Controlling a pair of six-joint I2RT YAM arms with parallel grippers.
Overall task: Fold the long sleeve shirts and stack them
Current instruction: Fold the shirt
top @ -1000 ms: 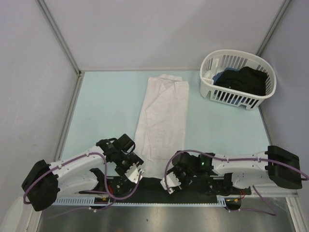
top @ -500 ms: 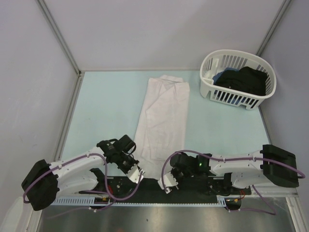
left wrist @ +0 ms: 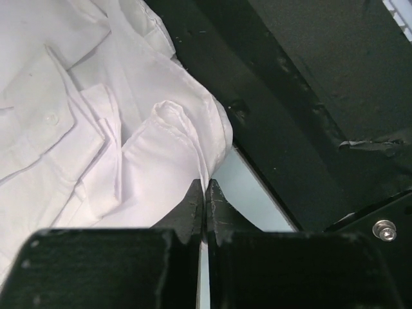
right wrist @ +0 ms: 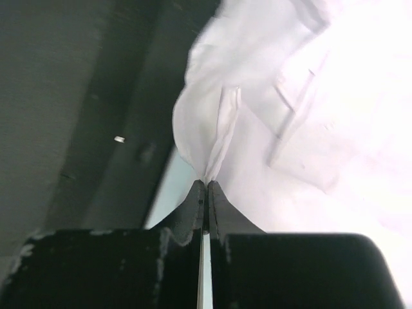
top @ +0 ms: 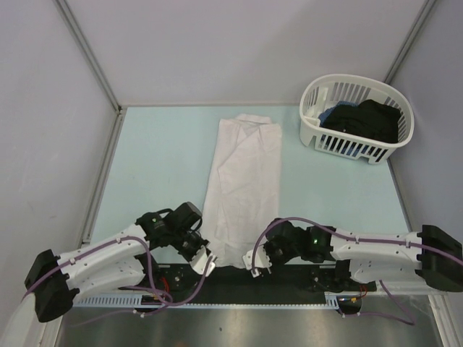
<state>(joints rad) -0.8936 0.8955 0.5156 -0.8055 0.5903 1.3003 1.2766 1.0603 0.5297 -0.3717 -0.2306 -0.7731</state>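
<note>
A: What's diff vs a sec ago?

B: Both pincers were spread wide over the near hem then. Now both are clamped tight, no gap btwn the tips. The left gripper point(top: 207, 263) has a pinch of the shirt point(top: 242, 181) at its near-left corner, and the right gripper point(top: 253, 264) has the near-right corner. Both wrist views show a ridge of white cloth bunched right at the closed tips.

A: Shirt moved?

B: Not really, same spot. The arms shifted, esp. the right one, and both grippers are now slightly higher.

A: Where's it lying, which way?

B: Flat on the table point(top: 159, 166), mid-width, folded into a long strip. The long axis runs near-to-far, with the far end leaning slightly right. It's narrower at the far end, wider at the near one. The near edge sits at the black strip point(top: 289, 285) by the arm bases. Can't tell which end is the collar.

A: Anything else?

B: A white basket point(top: 309, 134) at far right, just beside the shirt's far end, w/ dark clothes point(top: 365, 119) inside.
</note>
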